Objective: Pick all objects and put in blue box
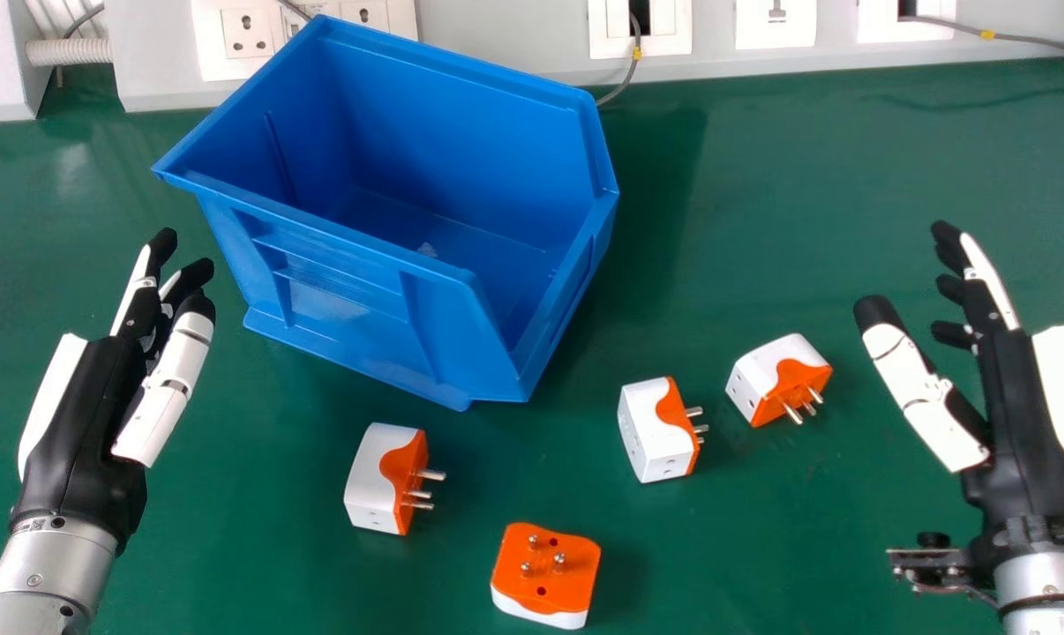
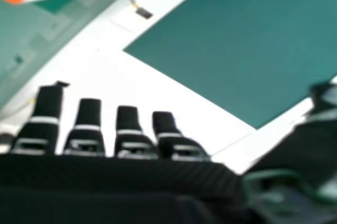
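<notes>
Four plug adapters lie on your table, outside the blue box — your left hand and right hand have straight fingers, wide open — left wrist label too small to read.

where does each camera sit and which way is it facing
Head view: on the robot's head, facing forward and down at the green table, box and four plugs; left hand and right hand show.
Right hand view: at the right hand, facing out past its own fingers and thumb.
Shared: right hand, green table and, apparently, the box.
</notes>
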